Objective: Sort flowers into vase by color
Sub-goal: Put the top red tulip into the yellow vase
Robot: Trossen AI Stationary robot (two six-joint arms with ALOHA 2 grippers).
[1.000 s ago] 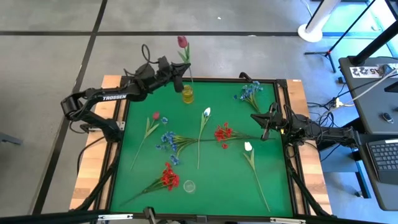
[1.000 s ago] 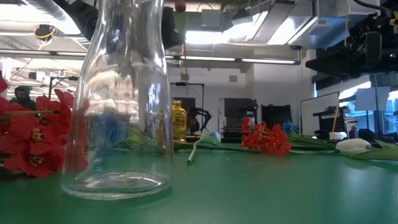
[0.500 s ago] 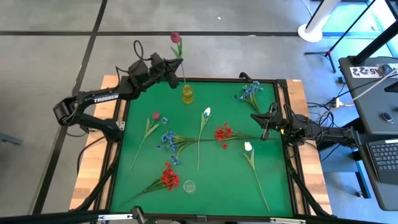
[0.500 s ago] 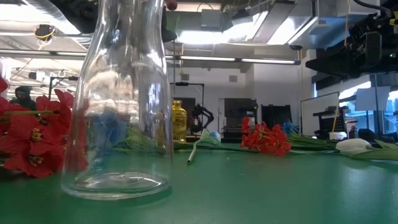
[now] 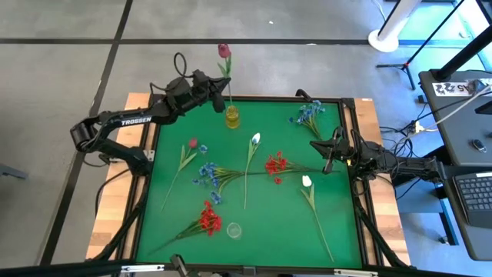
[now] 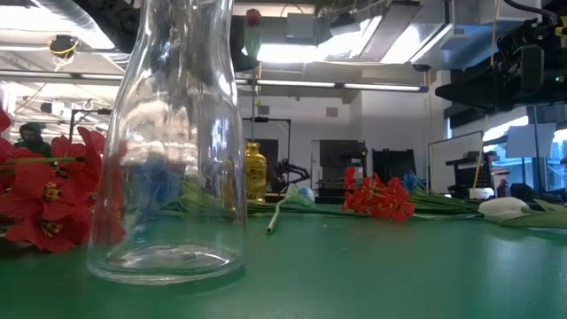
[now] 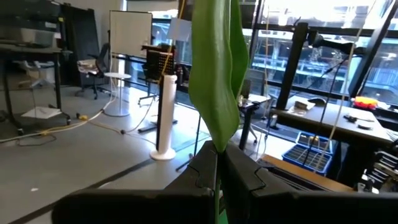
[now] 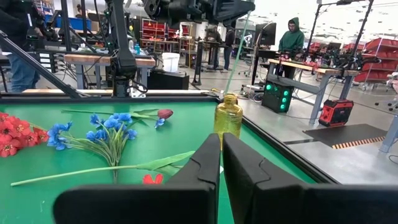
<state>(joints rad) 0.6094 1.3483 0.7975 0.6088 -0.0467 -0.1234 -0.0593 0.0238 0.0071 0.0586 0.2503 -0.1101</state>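
One dark pink tulip [image 5: 224, 51] is up in the air: your left gripper [image 5: 217, 86] is clenched on its thin green stem, holding it upright right over the small yellow vase [image 5: 232, 117] that stands at the far edge of the green mat [image 5: 338, 215]. In the left wrist view you see only the tulip's broad leaf rising between the closed fingers [image 7: 199, 171]. From above, the lower end of the stem runs down to the vase mouth (you cannot tell whether the tip is inside).

Your right gripper [image 5: 330, 156] waits at the mat's right edge, fingers pressed together and grasping nothing, pointed across the table.

The rest of the flowers lie flat on the mat. A second pink tulip [image 5: 192, 144] is left of centre, a white tulip [image 5: 255, 139] near the middle and another white one [image 5: 307, 181] to the right. A blue spray [image 5: 206, 175] lies beside a red cluster [image 5: 276, 165] at centre, more blue blossoms [image 5: 309, 114] sit in the far right corner, and another red cluster [image 5: 210, 220] lies close to the clear glass vase [image 5: 234, 230] near the front edge.
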